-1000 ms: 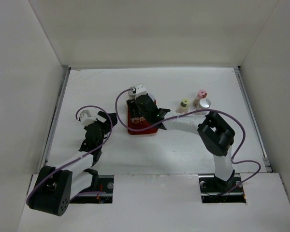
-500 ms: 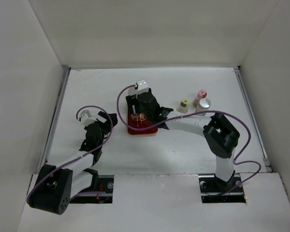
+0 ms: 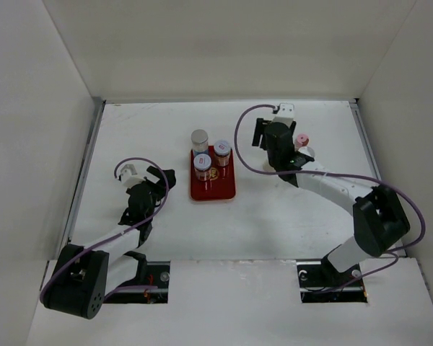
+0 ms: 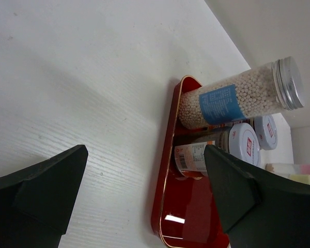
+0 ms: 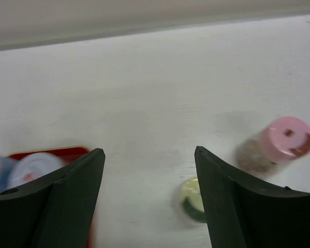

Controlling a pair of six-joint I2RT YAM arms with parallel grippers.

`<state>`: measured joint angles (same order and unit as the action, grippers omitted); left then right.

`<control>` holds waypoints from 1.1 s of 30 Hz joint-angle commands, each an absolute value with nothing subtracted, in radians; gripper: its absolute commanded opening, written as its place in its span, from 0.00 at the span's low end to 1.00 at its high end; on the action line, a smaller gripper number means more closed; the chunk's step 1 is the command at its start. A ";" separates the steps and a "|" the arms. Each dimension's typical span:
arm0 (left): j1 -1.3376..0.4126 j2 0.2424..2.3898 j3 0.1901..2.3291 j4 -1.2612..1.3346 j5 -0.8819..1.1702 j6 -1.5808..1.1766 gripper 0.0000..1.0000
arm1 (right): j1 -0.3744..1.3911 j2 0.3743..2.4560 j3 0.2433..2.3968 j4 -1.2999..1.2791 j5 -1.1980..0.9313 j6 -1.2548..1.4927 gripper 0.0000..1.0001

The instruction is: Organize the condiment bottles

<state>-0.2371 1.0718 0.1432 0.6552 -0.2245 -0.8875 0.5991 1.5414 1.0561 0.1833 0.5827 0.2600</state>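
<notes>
About half done, I judge: three condiment bottles stand on the red tray (image 3: 213, 189), the tall blue-label bottle (image 3: 199, 138) at its 12 o'clock end and two red-white bottles (image 3: 221, 151) just nearer. The pink-capped bottle (image 5: 287, 139) and cream-capped bottle (image 5: 192, 199) wait on the bench (image 3: 274, 216) at the tray's 2 o'clock. The right end effector (image 5: 149, 155), jaws apart and empty, has swung from over the tray to above them. The left end effector (image 3: 162, 175), at the tray's 9 o'clock, stays open and empty.
</notes>
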 commanded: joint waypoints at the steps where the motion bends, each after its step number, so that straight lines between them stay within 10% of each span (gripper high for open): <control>1: -0.243 1.068 0.141 0.703 -0.233 -0.894 1.00 | 0.559 1.578 1.035 0.111 0.655 0.284 0.80; 17: -0.255 1.101 0.150 0.710 -0.239 -0.894 1.00 | 0.528 1.675 1.025 0.045 0.654 0.354 0.73; 25: -0.262 1.114 0.152 0.727 -0.232 -0.897 1.00 | 0.530 1.629 1.009 0.057 0.655 0.353 0.46; 33: -0.255 1.078 0.141 0.718 -0.241 -0.896 1.00 | 0.708 1.477 0.988 0.181 0.652 0.225 0.46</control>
<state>-0.2562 1.0893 0.1432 0.6720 -0.2291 -0.8890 0.6365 1.5341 0.9550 0.0704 0.6510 0.2771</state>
